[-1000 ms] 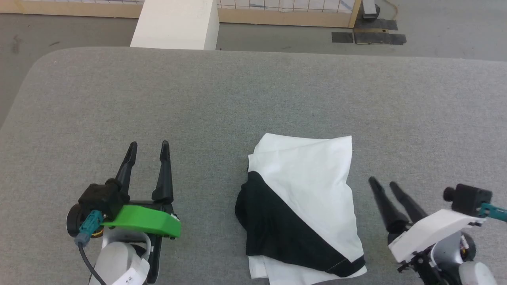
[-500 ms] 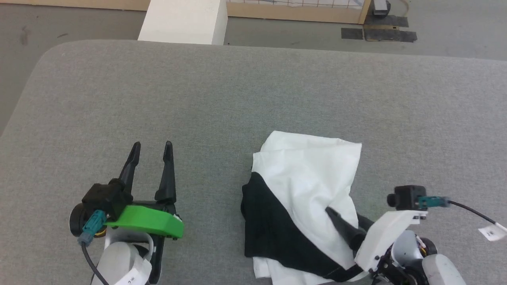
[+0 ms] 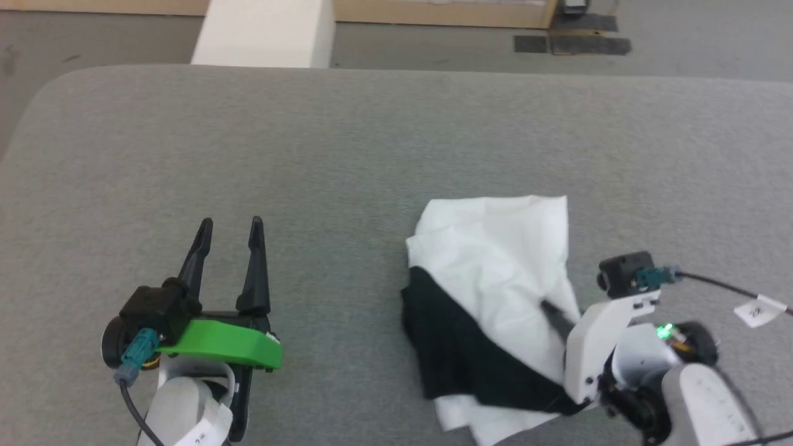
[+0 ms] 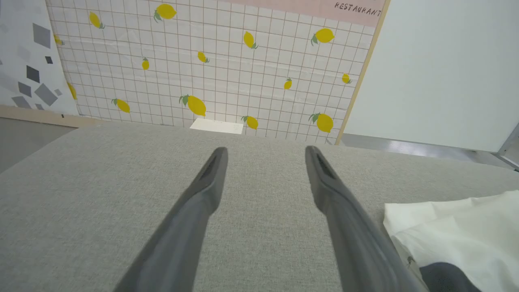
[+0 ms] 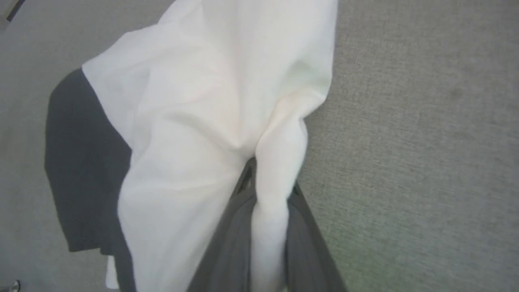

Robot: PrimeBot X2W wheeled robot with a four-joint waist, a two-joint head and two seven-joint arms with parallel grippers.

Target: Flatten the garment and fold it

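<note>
Task item: the garment [image 3: 495,260], a soft white shirt with black sleeves, lies as a loosely folded bundle on the grey felt-like table top [image 3: 372,142]. In the head view it sits right of centre, towards the robot's edge. The white body is uppermost and a black sleeve panel crosses the near-left part. The layers are uneven, so I judge it not yet flat.

The right gripper [image 5: 269,178] is clamped on a ridge of white cloth at the bundle's right edge. The right wrist view shows the fabric bunched into a roll between the two dark fingers, with creases running out from the pinch. Probable reason: an edge grip lets the arm drag the whole folded bundle aside to the right. The arm enters from the lower right, fingers angled up-left, low over the cloth.

The left gripper [image 3: 229,226] has its fingers spread and holds nothing. It is over the table, well apart from the garment's left side, pointing away from the robot. Judged idle and clear of any pull.
</note>
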